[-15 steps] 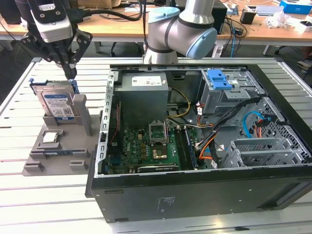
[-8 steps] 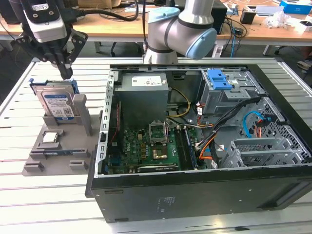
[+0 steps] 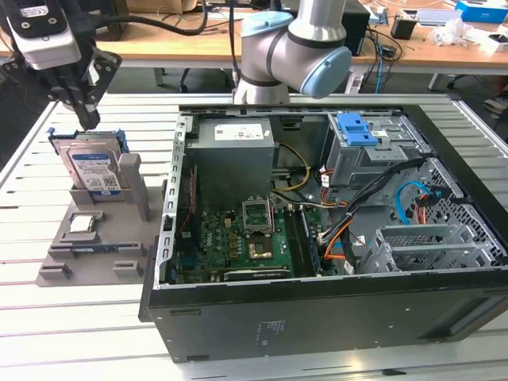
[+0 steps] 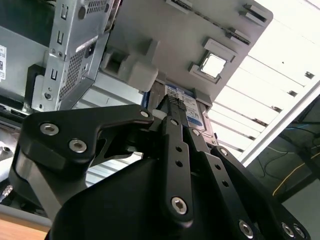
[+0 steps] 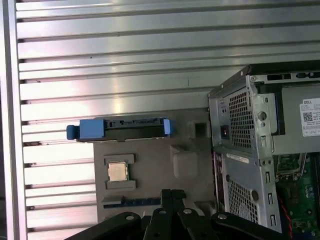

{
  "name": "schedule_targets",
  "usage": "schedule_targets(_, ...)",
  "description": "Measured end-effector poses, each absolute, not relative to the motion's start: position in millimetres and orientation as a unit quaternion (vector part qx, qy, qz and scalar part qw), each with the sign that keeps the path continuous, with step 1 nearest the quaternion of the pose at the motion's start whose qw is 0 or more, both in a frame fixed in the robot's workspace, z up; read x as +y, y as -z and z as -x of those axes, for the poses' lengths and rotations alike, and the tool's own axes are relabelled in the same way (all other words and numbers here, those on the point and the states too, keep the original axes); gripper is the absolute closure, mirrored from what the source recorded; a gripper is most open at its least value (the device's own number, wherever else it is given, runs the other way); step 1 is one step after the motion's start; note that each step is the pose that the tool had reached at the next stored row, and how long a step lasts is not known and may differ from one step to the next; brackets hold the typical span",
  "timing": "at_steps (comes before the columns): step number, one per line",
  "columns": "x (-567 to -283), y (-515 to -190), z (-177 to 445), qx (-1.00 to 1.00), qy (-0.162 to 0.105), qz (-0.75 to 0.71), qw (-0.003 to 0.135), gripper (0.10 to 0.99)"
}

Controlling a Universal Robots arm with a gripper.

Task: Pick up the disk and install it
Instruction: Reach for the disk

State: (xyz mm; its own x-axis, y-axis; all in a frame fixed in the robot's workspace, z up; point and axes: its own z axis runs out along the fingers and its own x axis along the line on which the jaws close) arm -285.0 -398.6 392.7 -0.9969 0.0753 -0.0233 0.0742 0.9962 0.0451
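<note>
The disk [image 3: 94,168] is seen upright in the grey holder [image 3: 131,186] on the surface [image 3: 79,333], ungrasped. The end effector [image 3: 85,119] is poised just above it, closed on nothing; if lowered so, the disk's top edge could be struck and jammed.

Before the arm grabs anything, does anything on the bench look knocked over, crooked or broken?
Nothing stands out. The disk stands on edge in its grey holder, the gripper close above it, and the open computer case lies flat.
</note>
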Motion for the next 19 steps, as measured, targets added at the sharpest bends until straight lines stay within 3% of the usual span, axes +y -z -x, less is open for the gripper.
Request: schedule_targets(19, -386, -388, 339, 0.999, -0.019, -0.037, 0.013, 0.98)
